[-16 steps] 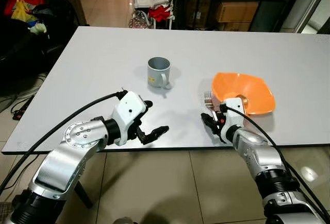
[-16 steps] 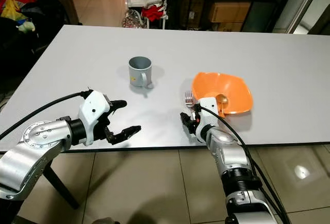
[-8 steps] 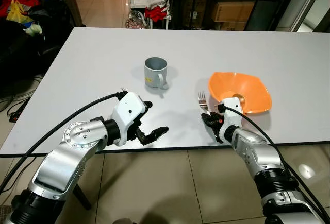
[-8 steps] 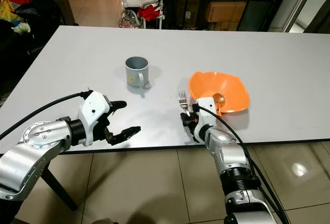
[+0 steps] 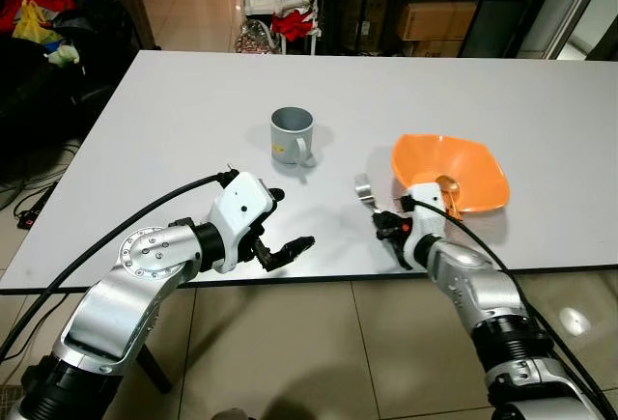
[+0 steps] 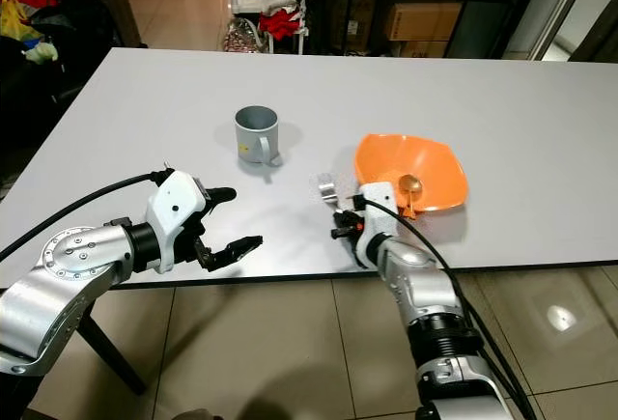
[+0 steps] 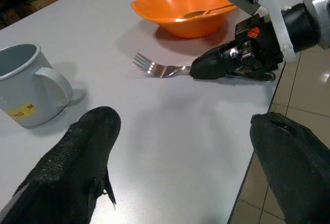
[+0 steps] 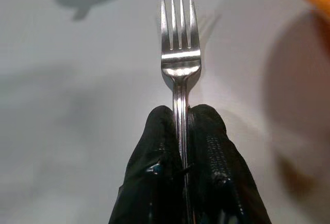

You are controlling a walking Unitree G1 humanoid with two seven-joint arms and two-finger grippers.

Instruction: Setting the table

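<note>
A silver fork is pinched by its handle in my right gripper, which is shut on it. The gripper is low over the white table near the front edge, and the fork's head angles away and to the left. Just right of it stands an orange bowl with a spoon inside. A grey mug stands farther back at the centre. My left gripper is open with nothing in it at the front edge, left of the fork.
The table's front edge runs right under both grippers, with tiled floor below. Beyond the far edge are dark shelves with cardboard boxes and a rack of clothes. A dark seat with bright items sits at far left.
My right gripper has turned and shifted slightly left, swinging the fork's head leftward, away from the bowl. The left gripper has not moved. The camera shifted a little earlier.
</note>
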